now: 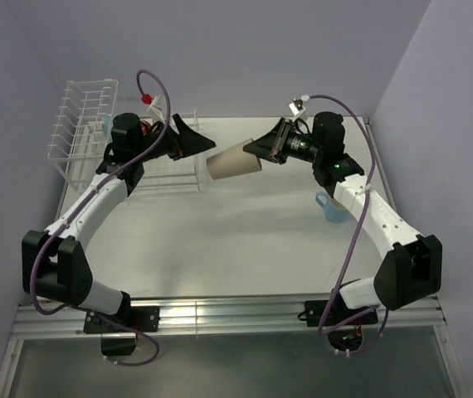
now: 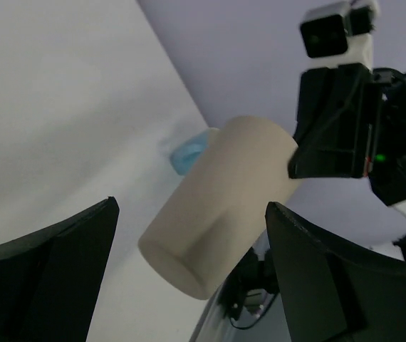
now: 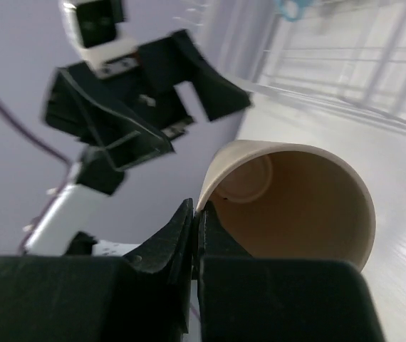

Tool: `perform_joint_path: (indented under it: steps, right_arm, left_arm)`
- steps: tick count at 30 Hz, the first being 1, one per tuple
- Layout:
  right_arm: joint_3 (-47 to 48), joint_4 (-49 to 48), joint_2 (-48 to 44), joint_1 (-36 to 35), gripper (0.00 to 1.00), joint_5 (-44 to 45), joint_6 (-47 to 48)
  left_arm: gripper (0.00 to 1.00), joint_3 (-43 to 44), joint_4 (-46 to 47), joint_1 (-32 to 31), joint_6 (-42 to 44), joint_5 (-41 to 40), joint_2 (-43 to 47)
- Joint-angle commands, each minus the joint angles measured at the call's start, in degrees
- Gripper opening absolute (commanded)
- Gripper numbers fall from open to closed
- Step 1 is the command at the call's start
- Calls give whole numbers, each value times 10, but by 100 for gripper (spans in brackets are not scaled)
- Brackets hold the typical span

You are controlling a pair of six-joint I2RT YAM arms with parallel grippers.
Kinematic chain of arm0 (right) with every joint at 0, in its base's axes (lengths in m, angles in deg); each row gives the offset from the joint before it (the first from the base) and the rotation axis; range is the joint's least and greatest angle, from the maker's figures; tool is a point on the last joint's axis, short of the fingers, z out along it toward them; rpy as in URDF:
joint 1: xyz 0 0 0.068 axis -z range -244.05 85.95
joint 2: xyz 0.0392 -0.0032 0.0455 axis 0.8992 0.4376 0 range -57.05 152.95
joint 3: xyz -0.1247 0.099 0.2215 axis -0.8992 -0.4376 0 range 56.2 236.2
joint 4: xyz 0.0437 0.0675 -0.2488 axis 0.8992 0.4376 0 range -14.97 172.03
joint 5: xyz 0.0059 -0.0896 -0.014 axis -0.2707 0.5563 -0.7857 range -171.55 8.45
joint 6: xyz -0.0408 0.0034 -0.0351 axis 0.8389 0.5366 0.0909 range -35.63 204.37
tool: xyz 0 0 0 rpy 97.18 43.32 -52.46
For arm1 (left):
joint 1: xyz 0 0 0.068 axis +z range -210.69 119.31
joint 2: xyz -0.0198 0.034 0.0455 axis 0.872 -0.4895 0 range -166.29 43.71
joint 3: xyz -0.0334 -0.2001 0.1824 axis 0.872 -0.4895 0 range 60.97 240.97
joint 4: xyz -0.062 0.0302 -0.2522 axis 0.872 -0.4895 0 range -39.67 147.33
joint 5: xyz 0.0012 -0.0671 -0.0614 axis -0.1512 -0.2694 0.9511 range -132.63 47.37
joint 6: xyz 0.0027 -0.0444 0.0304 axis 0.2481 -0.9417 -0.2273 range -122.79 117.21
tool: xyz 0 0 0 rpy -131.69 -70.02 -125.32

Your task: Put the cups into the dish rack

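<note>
My right gripper [image 1: 263,149] is shut on the rim of the beige cup [image 1: 235,163] and holds it on its side in the air over the middle back of the table, base toward the left arm. In the right wrist view the fingers [image 3: 189,221] pinch the cup's wall [image 3: 295,206]. My left gripper [image 1: 188,137] is open and empty just left of the cup's base; its wrist view shows the cup [image 2: 217,203] beyond the spread jaws. The white wire dish rack [image 1: 95,124] stands at the back left. A light blue mug [image 1: 334,209] sits on the table at the right.
Something light blue [image 1: 105,124] shows in the rack's upright slots, also in the right wrist view [image 3: 292,8]. The left arm covers part of the rack's low basket [image 1: 174,170]. Lilac walls close the back and sides.
</note>
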Motion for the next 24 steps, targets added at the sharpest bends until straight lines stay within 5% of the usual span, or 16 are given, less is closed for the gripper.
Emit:
perform_joint_path:
  steps: [1, 9, 24]
  right_arm:
    - [20, -180, 8, 0, 0, -89, -110]
    - [-4, -370, 60, 1, 0, -110, -255]
    - [-20, -527, 113, 23, 0, -106, -369]
  left_arm:
    - [91, -23, 168, 1, -85, 111, -9]
    - [91, -41, 224, -3, -114, 142, -11]
    - [92, -69, 229, -1, -118, 153, 28]
